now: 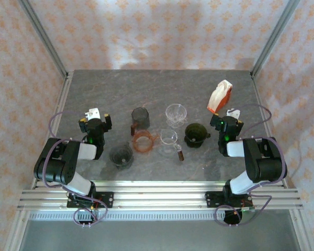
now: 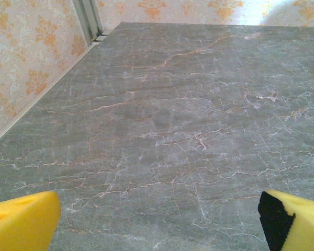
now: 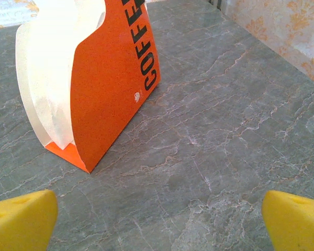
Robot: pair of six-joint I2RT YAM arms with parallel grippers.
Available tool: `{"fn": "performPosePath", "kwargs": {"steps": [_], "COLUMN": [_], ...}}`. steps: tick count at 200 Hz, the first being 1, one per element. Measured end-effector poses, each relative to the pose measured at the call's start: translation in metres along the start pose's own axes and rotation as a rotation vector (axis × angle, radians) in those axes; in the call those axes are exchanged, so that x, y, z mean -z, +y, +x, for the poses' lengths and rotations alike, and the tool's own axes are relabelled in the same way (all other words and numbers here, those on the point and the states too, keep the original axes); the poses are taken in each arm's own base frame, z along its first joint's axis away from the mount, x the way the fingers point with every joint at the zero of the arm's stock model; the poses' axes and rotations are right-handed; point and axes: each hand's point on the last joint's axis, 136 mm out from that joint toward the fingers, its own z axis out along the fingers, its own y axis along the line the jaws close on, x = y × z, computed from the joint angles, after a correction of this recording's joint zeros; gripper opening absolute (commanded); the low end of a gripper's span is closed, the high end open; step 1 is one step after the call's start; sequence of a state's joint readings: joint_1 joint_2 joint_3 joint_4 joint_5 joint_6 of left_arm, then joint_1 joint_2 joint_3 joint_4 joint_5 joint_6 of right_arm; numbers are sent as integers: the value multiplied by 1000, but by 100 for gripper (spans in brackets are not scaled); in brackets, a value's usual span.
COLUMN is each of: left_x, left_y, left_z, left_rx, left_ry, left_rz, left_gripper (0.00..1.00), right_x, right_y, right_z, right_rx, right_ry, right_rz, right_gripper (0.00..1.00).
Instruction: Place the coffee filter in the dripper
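Your right end effector [image 3: 157,219] stands apart, gripping nothing, near the orange coffee filter box [image 3: 112,89] at the upper left of its wrist view. White coffee filters [image 3: 52,68] stick out of the box. Your left end effector [image 2: 157,222] is also apart, over bare tabletop [image 2: 172,104]. The black dripper [image 1: 195,134] sits mid-frame in the top view.

White coffee filters [image 3: 47,78] stand upright in an open orange box [image 3: 115,89] at the table's far right. Clear, orange and dark drippers [image 1: 169,137] cluster mid-table.
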State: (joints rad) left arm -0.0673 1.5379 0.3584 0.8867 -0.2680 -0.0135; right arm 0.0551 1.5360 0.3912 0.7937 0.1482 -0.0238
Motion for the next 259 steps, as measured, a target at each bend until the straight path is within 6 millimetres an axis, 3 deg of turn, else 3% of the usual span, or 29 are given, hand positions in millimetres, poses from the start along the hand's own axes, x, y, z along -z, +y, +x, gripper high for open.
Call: {"fn": "performPosePath", "kwargs": {"steps": [135,156,179,216,237,259], "left_x": [3,9,18,42,54,64], "left_y": [1,4,10,20,28,48], "left_z": [-3,-23,-57,-104,-124,-124], "left_rx": [-1,13,52,182,357,638], "left_ry": [1,-21,-77,-221,-297,-283], "left_rz": [0,-4,-29,-26,-22,-52], "left_gripper": [100,100,100,100,100,100], "right_x": [-3,-8,-3,22,29,28], "right_y": [-2,3,9,8,-6,-7], "right_z": [-3,-29,-64,-84,-92,-106], "right_rx": [-1,-6,-26,-110,-333,-508], "right_ry": [42,56,24,3,27,53], "right_rz": [-10,1,14,27,109,92], "right_gripper": [100,100,100,100,100,97]}}
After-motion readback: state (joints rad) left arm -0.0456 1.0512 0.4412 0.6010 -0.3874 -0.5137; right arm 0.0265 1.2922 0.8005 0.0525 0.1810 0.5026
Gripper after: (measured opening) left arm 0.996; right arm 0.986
